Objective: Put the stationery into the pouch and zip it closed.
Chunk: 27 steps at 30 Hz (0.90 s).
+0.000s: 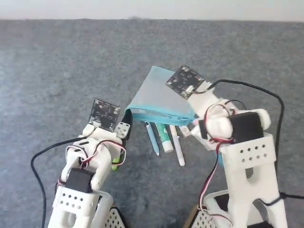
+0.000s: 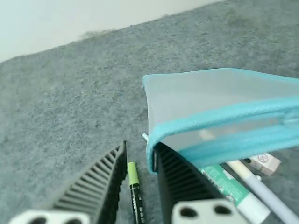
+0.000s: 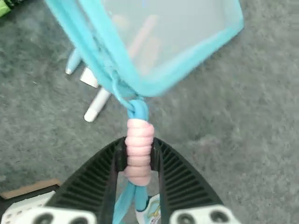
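Translucent pouch (image 1: pixel 159 97) with light-blue trim, lifted off the tabletop (image 1: pixel 57 71) and tilted, pink zip pull (image 3: pixel 138 158) pinched in the right hand (image 3: pixel 138 144). Under its lower edge, flat and side by side: blue pen (image 1: pixel 153 138), green-and-white tube (image 1: pixel 164 137), white pen (image 1: pixel 177 149), small eraser (image 1: pixel 185 131). Lime-green marker (image 2: pixel 135 191) flat, apart from these.

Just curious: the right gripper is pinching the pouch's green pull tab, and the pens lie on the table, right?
No: the pull tab in the right gripper is pink, not green, as the right wrist view shows. The pens do lie on the table.
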### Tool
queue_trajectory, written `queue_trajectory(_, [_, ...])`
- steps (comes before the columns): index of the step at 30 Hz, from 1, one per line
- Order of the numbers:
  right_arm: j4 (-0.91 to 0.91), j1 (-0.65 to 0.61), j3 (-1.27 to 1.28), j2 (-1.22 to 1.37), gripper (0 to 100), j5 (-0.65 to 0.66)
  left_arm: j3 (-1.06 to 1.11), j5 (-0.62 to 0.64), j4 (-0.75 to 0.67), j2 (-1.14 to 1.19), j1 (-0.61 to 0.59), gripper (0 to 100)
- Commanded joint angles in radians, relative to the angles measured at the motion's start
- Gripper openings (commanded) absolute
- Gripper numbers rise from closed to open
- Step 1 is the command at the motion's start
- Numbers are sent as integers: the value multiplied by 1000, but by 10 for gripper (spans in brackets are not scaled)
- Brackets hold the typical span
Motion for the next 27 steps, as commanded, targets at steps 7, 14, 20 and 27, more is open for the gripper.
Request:
queue_trajectory(7, [-19, 87, -6, -35, 7, 25, -12, 37, -26, -9, -55, 67])
queue_trajectory(14, [-15, -110, -9, -45, 88, -58, -8, 40, -44, -9, -54, 67])
queue_trajectory(20, [-19, -321, -12, -45, 195, -163, -7, 84, -72, -9, -100, 67])
queue_trajectory(27, [-62, -390, 31, -45, 173, -183, 7, 153, -107, -9, -209, 67])
